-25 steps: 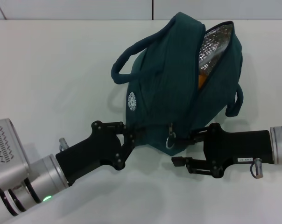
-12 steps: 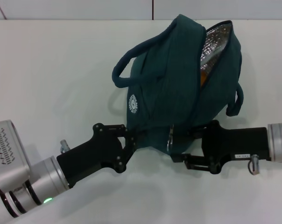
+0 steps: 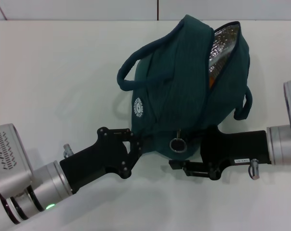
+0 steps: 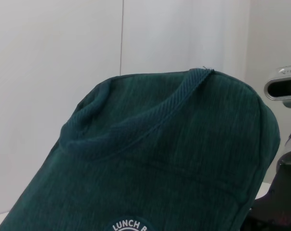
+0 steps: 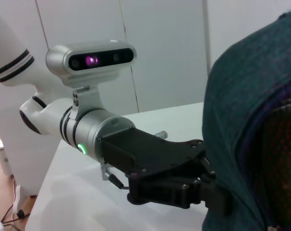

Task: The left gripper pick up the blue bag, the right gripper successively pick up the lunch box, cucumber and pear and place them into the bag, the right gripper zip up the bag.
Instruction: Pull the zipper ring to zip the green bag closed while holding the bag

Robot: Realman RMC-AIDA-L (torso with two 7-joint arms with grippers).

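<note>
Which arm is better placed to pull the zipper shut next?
Right. The right claw sits at the metal ring zipper pull of the dark teal fabric lunch bag, while the left claw pinches the bag's near edge.

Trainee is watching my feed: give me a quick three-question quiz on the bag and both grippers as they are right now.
1. True or false: the blue bag is fully zipped shut.
2. Which gripper is at the bag's near edge on the side with the round white logo? A) left gripper B) right gripper
3. What hangs at the bag's near end between the two grippers?

Key:
1. False; the top gapes, showing silver lining and something orange inside.
2. A.
3. The zipper's ring pull.
</note>
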